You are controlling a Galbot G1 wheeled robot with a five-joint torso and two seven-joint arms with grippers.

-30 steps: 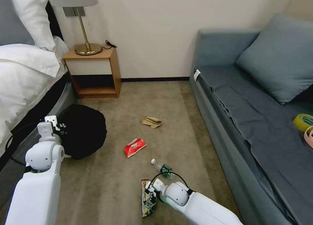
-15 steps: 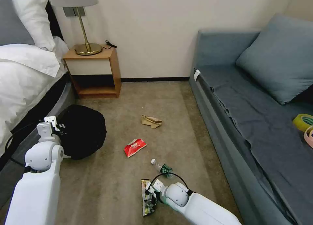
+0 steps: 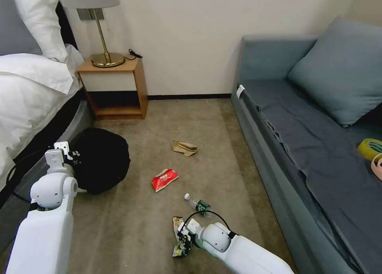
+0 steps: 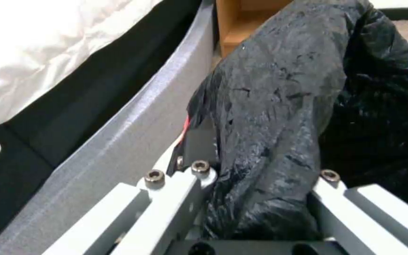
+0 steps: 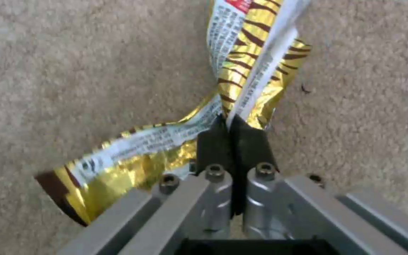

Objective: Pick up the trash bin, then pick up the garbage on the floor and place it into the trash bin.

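Glossy foil wrapper (image 5: pixel 242 71) — crinkly plastic bag (image 4: pixel 279 106), matt carpet (image 3: pixel 223 146)

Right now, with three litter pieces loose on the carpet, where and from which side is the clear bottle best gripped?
Probably across the bottle's body at its green label, coming straight down from above. It lies on its side on the carpet, white cap towards the red packet, so fingers should straddle its width, not its length. The right gripper beside it already pinches the snack wrapper.

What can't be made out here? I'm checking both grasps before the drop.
- Trash bin: the black bag hides its white wall, head and left wrist views.
- Left gripper: bag folds cover its jaws.
- Snack wrapper: top cut off by the right wrist view's edge; right gripper hides the pinched part.
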